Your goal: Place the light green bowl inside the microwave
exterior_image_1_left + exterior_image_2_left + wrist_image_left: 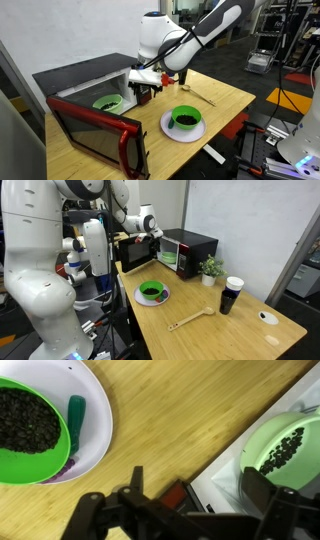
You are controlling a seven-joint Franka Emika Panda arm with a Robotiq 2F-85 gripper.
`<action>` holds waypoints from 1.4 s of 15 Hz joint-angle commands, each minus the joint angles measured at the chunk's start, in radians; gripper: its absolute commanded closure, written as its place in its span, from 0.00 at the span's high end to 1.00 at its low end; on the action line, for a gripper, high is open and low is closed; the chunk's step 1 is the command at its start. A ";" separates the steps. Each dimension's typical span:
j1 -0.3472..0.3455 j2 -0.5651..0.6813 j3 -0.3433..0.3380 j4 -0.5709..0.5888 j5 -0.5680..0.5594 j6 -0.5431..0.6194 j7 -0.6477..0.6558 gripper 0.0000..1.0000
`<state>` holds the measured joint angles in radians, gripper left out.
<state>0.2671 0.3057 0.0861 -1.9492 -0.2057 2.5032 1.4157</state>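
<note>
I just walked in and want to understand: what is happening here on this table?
A robot arm is working at a wooden table. The light green bowl sits inside the microwave, whose door is open. The gripper hangs by the opening, open and empty. A darker green bowl on a white plate stands nearby, untouched.
</note>
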 commanded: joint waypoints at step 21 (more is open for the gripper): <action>0.068 0.390 -0.045 0.436 0.090 -0.215 -0.088 1.00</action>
<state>0.3133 0.6562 0.0669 -1.5768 -0.1194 2.3277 1.3474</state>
